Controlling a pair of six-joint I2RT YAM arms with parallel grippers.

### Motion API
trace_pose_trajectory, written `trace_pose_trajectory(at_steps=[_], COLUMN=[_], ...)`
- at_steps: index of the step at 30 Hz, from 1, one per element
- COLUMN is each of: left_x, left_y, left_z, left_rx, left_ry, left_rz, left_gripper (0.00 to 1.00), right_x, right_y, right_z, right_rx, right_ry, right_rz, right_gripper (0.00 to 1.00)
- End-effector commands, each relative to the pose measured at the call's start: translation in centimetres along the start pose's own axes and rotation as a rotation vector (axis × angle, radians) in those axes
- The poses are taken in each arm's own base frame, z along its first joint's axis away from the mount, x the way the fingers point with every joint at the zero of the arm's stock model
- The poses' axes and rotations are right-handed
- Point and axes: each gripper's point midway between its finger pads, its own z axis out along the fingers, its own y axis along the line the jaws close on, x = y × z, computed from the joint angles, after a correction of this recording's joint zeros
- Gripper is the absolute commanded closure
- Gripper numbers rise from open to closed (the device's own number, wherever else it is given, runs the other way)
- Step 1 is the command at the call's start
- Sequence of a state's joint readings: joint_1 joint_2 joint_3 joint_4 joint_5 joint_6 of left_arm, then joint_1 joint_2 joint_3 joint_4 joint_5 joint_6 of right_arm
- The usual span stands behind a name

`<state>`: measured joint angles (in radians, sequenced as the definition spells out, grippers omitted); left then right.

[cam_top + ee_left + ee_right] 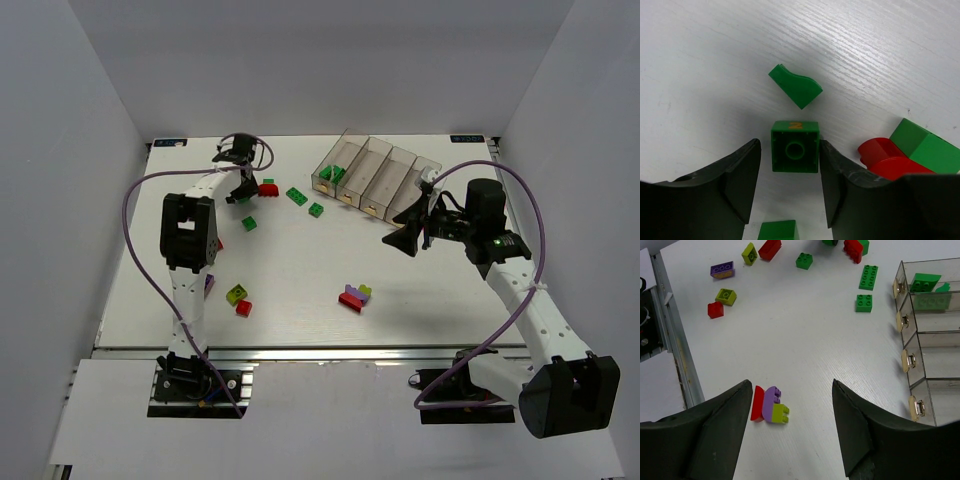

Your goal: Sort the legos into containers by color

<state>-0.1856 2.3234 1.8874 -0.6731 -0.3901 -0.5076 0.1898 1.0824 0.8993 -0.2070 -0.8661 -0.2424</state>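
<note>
Green lego (795, 146): flat on worktop (715, 60), far-left area, well apart from bins (378, 165).
Left claw (789, 150): partly open, astride the green lego, not clamped.
Right claw (791, 385): wide, empty.
Risk: gaps look uneven; a lopsided squeeze may skew it or pop it out.
Risk: red lego (885, 160) sits close beside left claw; may get nudged.

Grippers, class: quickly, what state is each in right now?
Left gripper: open, fingers straddling a green brick, not gripping.
Right gripper: open, empty.
</note>
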Motion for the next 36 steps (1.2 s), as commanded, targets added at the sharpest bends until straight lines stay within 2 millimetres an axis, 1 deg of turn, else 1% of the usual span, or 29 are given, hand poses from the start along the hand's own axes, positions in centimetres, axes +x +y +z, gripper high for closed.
trace_pose_trajectory(at_steps=[1,2,3,5,6,8,9,10,11,12,14,15,16,17,18,19,21,22,24,25,26,28,29,30,31,32,33,34,36], left_x=[-1.3,-1.4,-1.3,-1.2,-1.2,-1.2,-0.7,-0.7,-0.7,-0.1,-0.8,-2.0,-0.4,-0.2,0.1,0.6,1.1,1.8,1.6,1.6,1.5,0.8,0.8,0.4,0.7,0.8,0.4,0.0,-0.7], left_y=[-0.4,-0.6,-0.6,-0.6,-0.6,-0.7,-0.5,-0.6,-0.6,-0.6,-1.0,-1.3,-1.0,-0.9,-0.8,-0.7,-0.5,-0.6,-1.1,-1.6,-2.3,-4.9,-6.0,-8.5,-14.0,-14.0,-15.0,-17.0,-18.8], left_z=[-0.6,-0.6,-0.5,-0.5,-0.5,-0.7,-0.8,-1.1,-1.6,-3.0,-4.8,-8.0,-8.1,-9.1,-10.2,-12.1,-14.0,-15.9,-18.2,-20.1,-21.3,-24.3,-25.3,-26.8,-28.1,-28.1,-27.8,-27.2,-26.3], left_rx=[0.045,0.056,0.058,0.067,0.072,0.089,0.09,0.102,0.117,0.151,0.221,0.292,0.317,0.343,0.372,0.432,0.483,0.549,0.625,0.694,0.747,0.904,0.957,1.042,1.131,1.13,1.123,1.124,1.113], left_ry=[-0.022,-0.021,-0.019,-0.014,-0.011,-0.006,0.005,0.001,-0.001,0.008,-0.044,-0.087,-0.081,-0.092,-0.099,-0.106,-0.112,-0.107,-0.134,-0.141,-0.145,-0.153,-0.153,-0.156,-0.142,-0.141,-0.148,-0.144,-0.149], left_rz=[-0.015,-0.017,-0.016,-0.019,-0.018,-0.025,-0.023,-0.033,-0.046,-0.063,-0.105,-0.139,-0.14,-0.146,-0.147,-0.147,-0.14,-0.133,-0.133,-0.128,-0.125,-0.126,-0.114,-0.088,-0.004,0.001,0.006,0.019,0.015], left_gripper=[0.43,0.45,0.51,0.56,0.64,0.71,0.75,0.84,0.87,0.89,0.94,0.95,0.96,0.96,0.97,0.97,0.97,0.98,0.98,0.98,0.98,0.98,0.98,0.98,0.98,0.98,0.98,0.98,0.99], right_x=[-0.5,-0.5,-0.5,-0.7,-0.7,-1.0,-1.0,-1.0,-1.1,-1.3,-1.3,-1.4,-1.3,-1.3,-1.0,-1.0,-0.2,-0.6,0.0,-0.2,-0.2,0.0,-0.1,-0.2,-0.5,-0.5,-0.7,-0.8,-1.0], right_y=[-0.1,-0.2,-0.1,-0.1,-0.1,-0.2,-0.3,-0.5,-0.6,-0.7,-1.1,-1.4,-1.6,-1.9,-2.3,-2.7,-3.6,-3.9,-4.8,-5.1,-5.3,-5.6,-5.8,-5.9,-6.0,-5.9,-5.9,-5.9,-6.0], right_z=[-0.2,-0.2,-0.2,-0.3,-0.3,-0.5,-0.5,-0.5,-0.6,-0.6,-0.6,-0.5,-0.4,-0.3,0.0,0.1,0.8,1.0,1.6,1.9,2.1,2.6,2.7,2.9,3.0,3.0,3.0,3.0,2.8], right_rx=[0.006,0.007,0.006,0.009,0.008,0.016,0.02,0.033,0.041,0.045,0.065,0.072,0.081,0.089,0.094,0.104,0.109,0.108,0.104,0.105,0.103,0.094,0.097,0.093,0.089,0.087,0.088,0.088,0.095], right_ry=[-0.019,-0.018,-0.019,-0.018,-0.017,-0.016,-0.014,-0.007,-0.006,-0.006,-0.002,0.001,0.006,0.007,0.015,0.019,0.044,0.044,0.067,0.067,0.068,0.069,0.065,0.06,0.053,0.053,0.051,0.049,0.045], right_rz=[-0.014,-0.013,-0.014,-0.014,-0.014,-0.018,-0.017,-0.012,-0.013,-0.016,0.0,0.01,0.019,0.027,0.047,0.055,0.098,0.103,0.146,0.151,0.161,0.19,0.198,0.21,0.213,0.215,0.215,0.214,0.213], right_gripper=[0.3,0.3,0.3,0.3,0.31,0.31,0.31,0.32,0.34,0.4,0.57,0.83,0.92,0.97,0.99,0.99,0.99,0.99,0.98,0.98,0.97,0.96,0.96,0.94,0.9,0.89,0.87,0.86,0.85])
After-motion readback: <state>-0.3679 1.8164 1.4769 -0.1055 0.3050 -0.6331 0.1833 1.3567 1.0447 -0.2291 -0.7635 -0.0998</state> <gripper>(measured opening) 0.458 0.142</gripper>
